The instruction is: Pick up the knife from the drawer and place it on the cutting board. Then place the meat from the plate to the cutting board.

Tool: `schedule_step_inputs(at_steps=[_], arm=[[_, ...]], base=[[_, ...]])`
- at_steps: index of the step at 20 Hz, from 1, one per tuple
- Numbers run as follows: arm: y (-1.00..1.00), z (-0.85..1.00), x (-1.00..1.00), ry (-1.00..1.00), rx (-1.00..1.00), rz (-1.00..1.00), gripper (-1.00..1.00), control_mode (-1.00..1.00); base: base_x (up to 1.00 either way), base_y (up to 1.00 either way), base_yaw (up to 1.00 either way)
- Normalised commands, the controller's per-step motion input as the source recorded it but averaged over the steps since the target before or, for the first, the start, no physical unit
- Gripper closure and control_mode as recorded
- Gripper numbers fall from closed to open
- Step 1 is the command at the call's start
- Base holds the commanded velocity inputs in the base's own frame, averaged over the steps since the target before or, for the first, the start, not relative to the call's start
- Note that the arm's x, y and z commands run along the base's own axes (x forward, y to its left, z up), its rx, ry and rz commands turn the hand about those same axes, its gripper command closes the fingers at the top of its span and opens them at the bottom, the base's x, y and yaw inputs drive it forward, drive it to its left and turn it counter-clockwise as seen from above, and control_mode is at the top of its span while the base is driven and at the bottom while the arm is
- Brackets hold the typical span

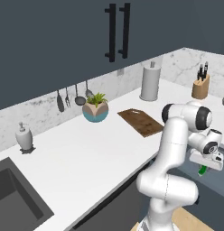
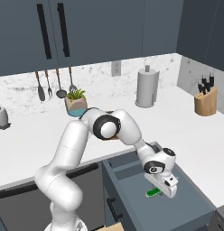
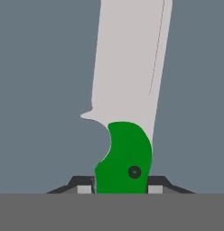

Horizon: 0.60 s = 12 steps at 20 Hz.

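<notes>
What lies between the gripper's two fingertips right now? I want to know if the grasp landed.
The knife's green handle fills the gap between the gripper's fingertips, both pressed to its sides, seen in the hand view. The blade points away over the drawer floor.

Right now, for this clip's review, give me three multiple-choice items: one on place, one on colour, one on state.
1. Where is the knife?
A. in the open drawer
B. on the cutting board
C. in the knife block

2. What colour is its handle?
A. black
B. green
C. red

3. How is the claw?
A. wide open
B. shut on the knife's handle
C. shut on nothing

Answers:
1 A, the knife lies on the drawer's grey floor.
2 B, the hand view shows green.
3 B, the fingers press both sides of the handle.
</notes>
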Motion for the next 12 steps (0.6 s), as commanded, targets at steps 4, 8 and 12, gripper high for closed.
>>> schedule_step_inputs(at_steps=[4, 8, 12], arm=[[0.23, 0.00, -0.04, 0.01, 0.00, 0.00, 1.00, -1.00], [0.19, 0.41, -0.60, -0.01, 0.00, 0.04, 1.00, -1.00], [0.12, 0.95, -0.87, -0.02, 0.00, 0.10, 1.00, -1.00]], base=[[0.00, 0.00, 0.00], [0.00, 0.00, 0.00], [0.00, 0.00, 0.00]])
